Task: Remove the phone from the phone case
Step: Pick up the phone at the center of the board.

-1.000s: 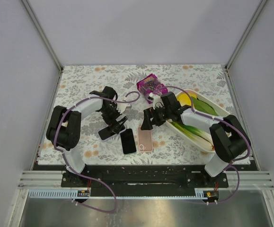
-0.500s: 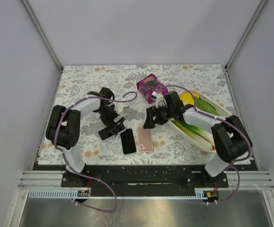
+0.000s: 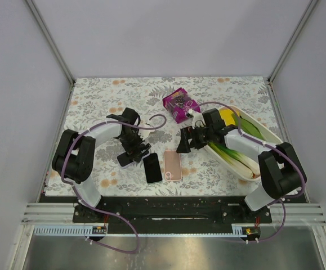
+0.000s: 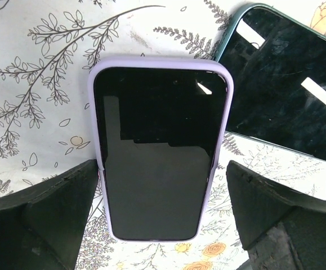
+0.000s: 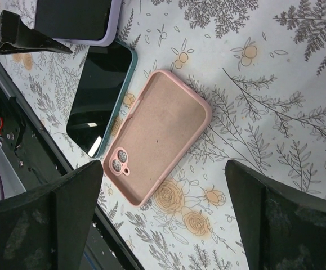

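In the left wrist view a phone [image 4: 160, 157] lies screen up in a lavender phone case [image 4: 158, 63] on the flowered table. My left gripper [image 4: 161, 188] is open just above it, one finger [image 4: 44, 208] on each side of its near end, neither touching it. In the top view my left gripper [image 3: 130, 155] covers most of it. My right gripper [image 5: 163, 188] hangs open above an empty pink case [image 5: 160, 132] that lies inside up. In the top view the right gripper [image 3: 183, 143] is just right of the pink case [image 3: 172, 165].
A dark phone with a teal edge [image 3: 152, 167] lies between the lavender phone and the pink case, also the dark phone [image 4: 286, 79] in the left wrist view. A purple packet [image 3: 181, 104] lies further back. A white dish [image 3: 239, 173] with leeks and vegetables is at the right. A black rail [image 3: 168, 205] runs along the front edge.
My right gripper has drawn back to the right, away from the pink case. My left gripper has shifted slightly left and toward the front over the lavender phone. Both stay open.
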`<action>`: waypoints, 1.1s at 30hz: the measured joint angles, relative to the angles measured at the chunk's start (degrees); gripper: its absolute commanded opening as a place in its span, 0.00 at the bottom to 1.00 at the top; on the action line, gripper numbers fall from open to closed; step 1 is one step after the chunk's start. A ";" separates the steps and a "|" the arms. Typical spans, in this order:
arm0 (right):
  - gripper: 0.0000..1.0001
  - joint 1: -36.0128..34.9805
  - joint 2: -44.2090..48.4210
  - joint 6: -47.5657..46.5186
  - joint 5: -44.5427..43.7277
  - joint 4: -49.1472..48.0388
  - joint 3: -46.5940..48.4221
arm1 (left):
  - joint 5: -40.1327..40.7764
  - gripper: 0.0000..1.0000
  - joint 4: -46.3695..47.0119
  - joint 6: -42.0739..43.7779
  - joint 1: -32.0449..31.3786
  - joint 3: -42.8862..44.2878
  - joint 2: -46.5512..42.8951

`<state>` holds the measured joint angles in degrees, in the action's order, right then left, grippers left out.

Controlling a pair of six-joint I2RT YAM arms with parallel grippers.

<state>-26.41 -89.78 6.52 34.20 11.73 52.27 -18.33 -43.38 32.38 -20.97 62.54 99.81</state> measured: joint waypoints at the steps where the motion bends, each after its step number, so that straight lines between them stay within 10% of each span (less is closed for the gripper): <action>1: 1.00 0.28 0.28 -0.04 0.00 0.24 -0.15 | 0.79 0.99 0.37 -0.35 -0.48 -0.26 -0.17; 13: 1.00 2.16 3.04 -0.26 0.55 1.27 -0.48 | 9.05 0.77 3.08 -3.48 -4.22 -1.60 -0.57; 19: 0.99 2.16 3.43 -0.26 0.90 1.29 -0.44 | 9.22 0.00 3.28 -4.11 -4.44 -1.97 -1.09; 33: 0.99 1.62 2.89 3.67 2.16 -0.46 2.62 | 6.23 0.00 4.39 -4.92 -4.37 -4.81 -12.48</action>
<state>-24.80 -86.89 10.20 36.36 11.27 54.89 -12.10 -38.98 27.46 -25.34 57.74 87.33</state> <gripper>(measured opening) 0.993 0.751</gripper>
